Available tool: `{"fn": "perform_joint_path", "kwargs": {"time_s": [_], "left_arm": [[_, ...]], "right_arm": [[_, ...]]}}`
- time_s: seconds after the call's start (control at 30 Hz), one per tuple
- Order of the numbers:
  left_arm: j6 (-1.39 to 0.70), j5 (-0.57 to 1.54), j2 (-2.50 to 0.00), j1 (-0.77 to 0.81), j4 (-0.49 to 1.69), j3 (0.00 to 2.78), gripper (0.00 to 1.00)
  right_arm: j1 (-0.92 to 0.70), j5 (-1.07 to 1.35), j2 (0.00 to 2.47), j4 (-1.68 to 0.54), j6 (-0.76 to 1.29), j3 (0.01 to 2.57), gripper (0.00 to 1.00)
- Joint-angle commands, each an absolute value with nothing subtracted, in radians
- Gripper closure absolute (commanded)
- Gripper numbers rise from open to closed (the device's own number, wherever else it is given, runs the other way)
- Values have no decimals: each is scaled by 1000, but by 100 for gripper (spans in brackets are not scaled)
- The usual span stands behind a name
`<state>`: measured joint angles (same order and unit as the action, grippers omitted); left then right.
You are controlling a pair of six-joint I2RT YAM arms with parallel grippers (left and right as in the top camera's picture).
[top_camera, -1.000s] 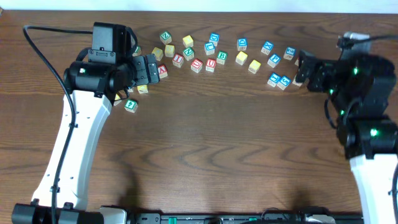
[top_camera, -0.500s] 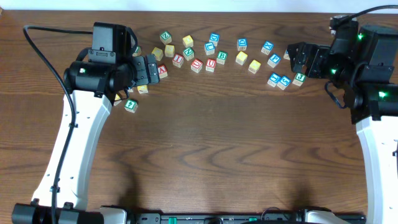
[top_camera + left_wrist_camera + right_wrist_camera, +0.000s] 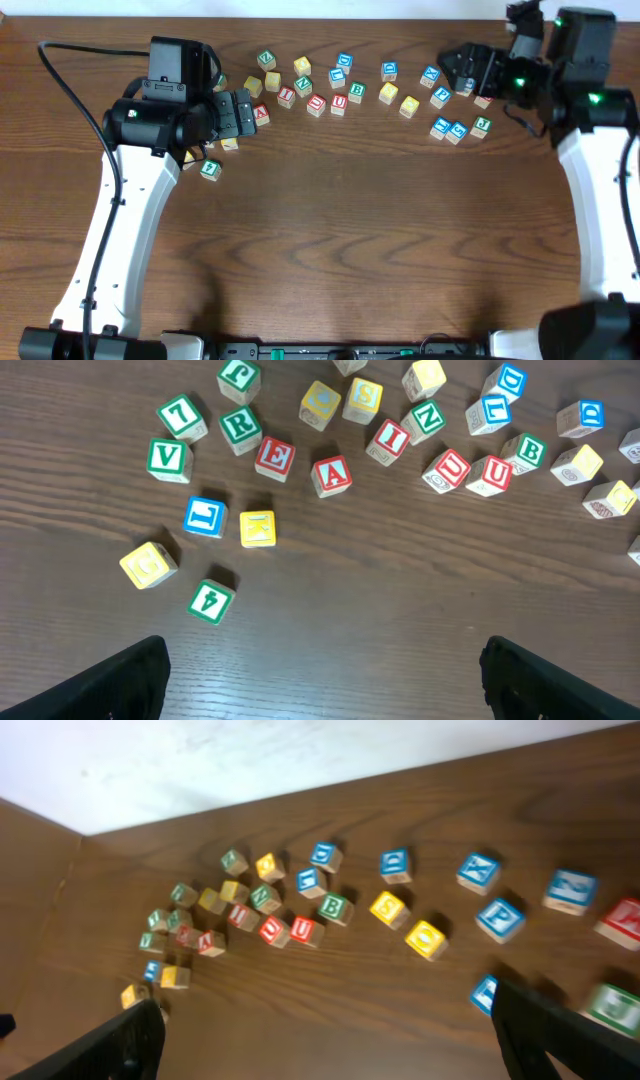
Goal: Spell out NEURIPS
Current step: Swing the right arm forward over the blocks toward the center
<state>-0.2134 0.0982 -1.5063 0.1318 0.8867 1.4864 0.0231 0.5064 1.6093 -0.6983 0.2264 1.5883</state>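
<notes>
Wooden letter cubes lie scattered along the table's far side. In the left wrist view I see a green R (image 3: 240, 426), a red E (image 3: 274, 457), a red I (image 3: 389, 440), a green N (image 3: 427, 418), two red U cubes (image 3: 445, 468) and a yellow S cube (image 3: 362, 395). A blue P (image 3: 440, 96) lies to the right and also shows in the right wrist view (image 3: 499, 918). My left gripper (image 3: 245, 110) is open and empty above the left cluster. My right gripper (image 3: 452, 68) is open and empty, above the blue cubes at the far right.
Other cubes lie among them: a red A (image 3: 331, 475), green B (image 3: 528, 451), green V (image 3: 166, 458), blue L (image 3: 205, 516), green 4 (image 3: 212, 600), blue X (image 3: 478, 871) and blue C (image 3: 394, 864). The table's far edge (image 3: 300, 790) lies just behind the cubes.
My right arm has swung towards the table's far edge and leftward, so its gripper now hangs over the far-right blue cubes. The left arm and the cubes have not moved.
</notes>
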Motion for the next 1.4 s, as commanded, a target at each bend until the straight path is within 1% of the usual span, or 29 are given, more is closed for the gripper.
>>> {"fn": "perform_joint_path", "kwargs": {"time_s": [0.0, 0.3, 0.43, 0.7, 0.83, 0.9, 0.93, 1.07, 1.1, 1.23, 1.37], "left_arm": [[-223, 85, -1509, 128, 893, 1510, 2], [-223, 85, -1509, 128, 893, 1510, 2], [-223, 85, -1509, 128, 893, 1510, 2], [-223, 85, -1509, 128, 899, 1510, 2], [-223, 85, -1509, 128, 902, 1510, 2], [-223, 74, -1509, 128, 900, 1510, 3], [-223, 59, -1509, 127, 901, 1510, 2], [-223, -28, -1509, 122, 904, 1510, 2], [-223, -40, -1509, 115, 903, 1510, 2], [-223, -43, -1509, 68, 904, 1510, 2], [-223, -43, -1509, 21, 905, 1510, 2]], "right_arm": [[-12, 548, 1671, -700, 238, 1668, 1], [-133, 510, 1873, -700, 239, 1773, 1], [-206, 408, 1945, -716, 233, 1773, 1], [-324, 184, 2026, -748, 141, 1773, 1], [-342, 198, 2028, -751, 142, 1773, 1], [-352, 240, 2028, -707, 141, 1772, 1], [-357, 253, 2028, -681, 144, 1773, 2], [-389, 263, 2028, -589, 234, 1774, 12], [-401, 258, 2028, -573, 255, 1784, 12], [-440, 189, 2057, -589, 315, 1889, 12], [-471, 145, 2146, -674, 347, 2106, 14]]}}
